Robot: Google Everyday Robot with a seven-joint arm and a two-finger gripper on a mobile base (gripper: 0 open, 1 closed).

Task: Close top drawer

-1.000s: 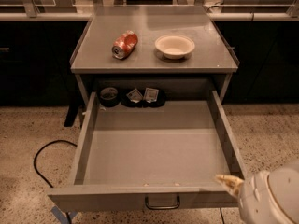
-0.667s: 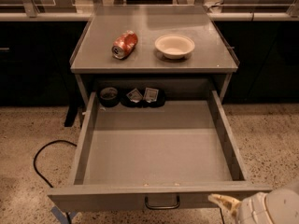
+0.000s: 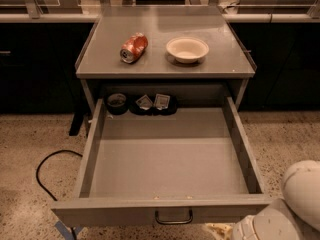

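Grey metal worktop (image 3: 160,24), seen from its front side, raised lips along the left and right edges. Speckled floor (image 3: 30,134) around it.

top drawer (image 3: 167,159) is open: it sticks far out below the worktop's front edge, toward the camera. Its front panel is the nearest part and runs across the bottom of the view. Most of the drawer bed is bare grey metal. Only the back end sits under the front edge.

White arm (image 3: 295,199) sits low at the right, forward of the worktop's front-right corner, with its rounded shells beside the right end of the drawer front. The tool (image 3: 218,229) is a pale tip at the very bottom of the view, just under the front panel and right of centre. It is mostly cut off, so I cannot tell whether it is wide or narrow. No visible hold on anything, and I cannot tell if it touches the panel.

Black cable (image 3: 45,169) loops on the floor off the front-left corner.

White bowl (image 3: 187,49) is upright on the worktop, right of centre and nearer the front edge. Crushed red can (image 3: 134,48) lies on its side left of centre, apart from the bowl.

Dark round tub (image 3: 117,101) sits at the drawer's back left, below the front edge. Two small packets (image 3: 144,102) are just right of it.

Dark loop handle (image 3: 173,217) at the centre of the front panel, left of the tool.
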